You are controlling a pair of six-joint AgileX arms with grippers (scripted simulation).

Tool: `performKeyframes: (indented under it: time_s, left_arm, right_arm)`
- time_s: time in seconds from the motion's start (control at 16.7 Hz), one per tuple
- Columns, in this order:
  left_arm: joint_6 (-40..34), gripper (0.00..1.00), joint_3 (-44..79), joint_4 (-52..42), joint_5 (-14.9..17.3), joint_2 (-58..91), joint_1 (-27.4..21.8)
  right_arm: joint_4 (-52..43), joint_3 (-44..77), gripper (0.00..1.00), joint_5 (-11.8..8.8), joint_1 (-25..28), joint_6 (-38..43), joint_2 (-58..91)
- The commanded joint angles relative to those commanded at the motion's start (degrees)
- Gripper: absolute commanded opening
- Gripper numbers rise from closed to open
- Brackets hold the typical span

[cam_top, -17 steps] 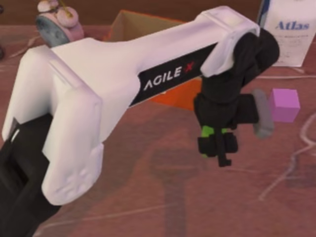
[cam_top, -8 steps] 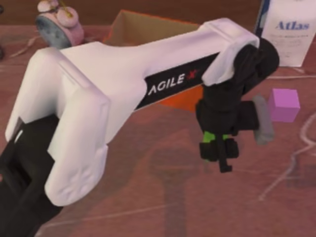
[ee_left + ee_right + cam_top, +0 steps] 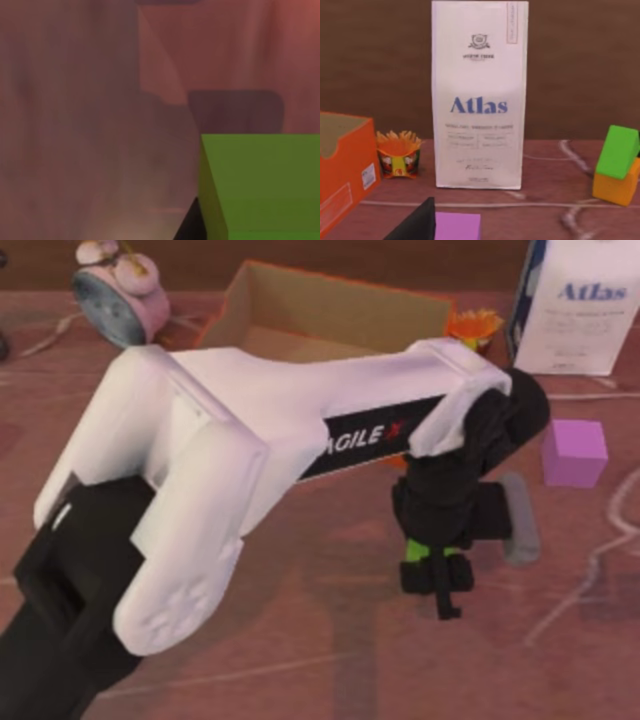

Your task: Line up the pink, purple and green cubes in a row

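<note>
Left gripper [image 3: 437,575] carries the green cube [image 3: 420,548] near mid-surface, right of center in the top view; fingers pinch the cube, which peeks out lime between black gripper parts. In the left wrist view the cube [image 3: 262,187] fills the near corner with its shadow on the surface [image 3: 100,125] beyond it, so it looks lifted, not resting. Purple cube [image 3: 574,453] sits well apart, to the right and toward the far side, near the Atlas bag [image 3: 580,305]. The coming placement likely turns on that offset: the row spot lies straight below the fingers. Pink cube not visible in any view. Right gripper: only a dark edge [image 3: 415,222] beside the purple cube [image 3: 457,226], fingers' state cannot tell; the left arm is the one at work
</note>
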Motion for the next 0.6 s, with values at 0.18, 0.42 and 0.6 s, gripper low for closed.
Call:
performKeyframes:
  time_s: [0.18, 0.42, 0.6]
  left_arm:
    - [0.0, 0.15, 0.0, 0.0, 0.0, 0.0, 0.0]
    - [0.0, 0.45, 0.0, 0.0, 0.0, 0.0, 0.0]
    - [0.0, 0.68, 0.0, 0.0, 0.0, 0.0, 0.0]
  right_arm:
    - [0.0, 0.0, 1.0, 0.0, 0.0, 0.0, 0.0]
    - [0.0, 0.0, 1.0, 0.0, 0.0, 0.0, 0.0]
    - [0.0, 0.0, 1.0, 0.0, 0.0, 0.0, 0.0]
